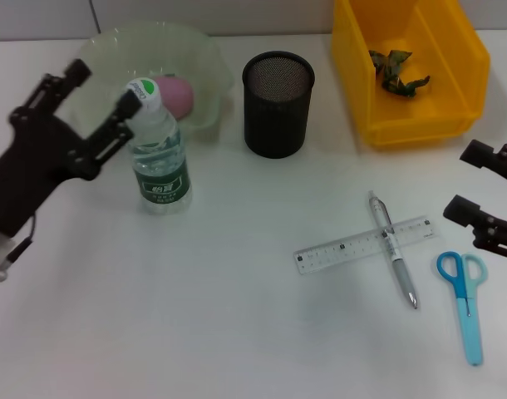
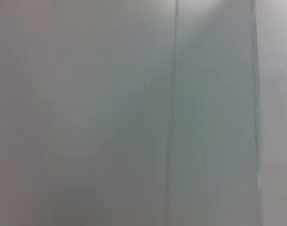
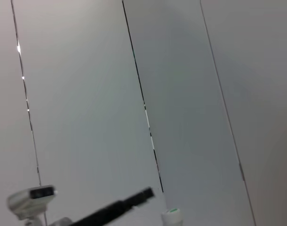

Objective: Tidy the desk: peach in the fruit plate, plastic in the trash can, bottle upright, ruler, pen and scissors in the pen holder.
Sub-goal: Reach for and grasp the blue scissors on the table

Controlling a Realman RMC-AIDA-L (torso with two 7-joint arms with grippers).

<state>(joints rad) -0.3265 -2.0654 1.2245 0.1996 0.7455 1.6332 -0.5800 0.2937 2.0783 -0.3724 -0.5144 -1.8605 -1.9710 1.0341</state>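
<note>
The clear water bottle (image 1: 159, 154) with a white and green cap stands upright on the desk in the head view. My left gripper (image 1: 101, 90) is open just to its left, and one fingertip (image 1: 129, 103) is right by the cap. A pink peach (image 1: 175, 94) lies in the pale green fruit plate (image 1: 112, 51). Crumpled green plastic (image 1: 396, 71) sits in the yellow trash can (image 1: 463, 50). The clear ruler (image 1: 345, 250) and silver pen (image 1: 396, 259) lie crossed, with the blue scissors (image 1: 466, 303) to their right. My right gripper (image 1: 470, 183) hovers open above the scissors. The black mesh pen holder (image 1: 277, 104) looks empty.
The right wrist view shows wall panels, the bottle cap (image 3: 171, 215) and a black finger of the left gripper (image 3: 116, 209). Only a blurred wall shows in the left wrist view. Bare white desk spans the front.
</note>
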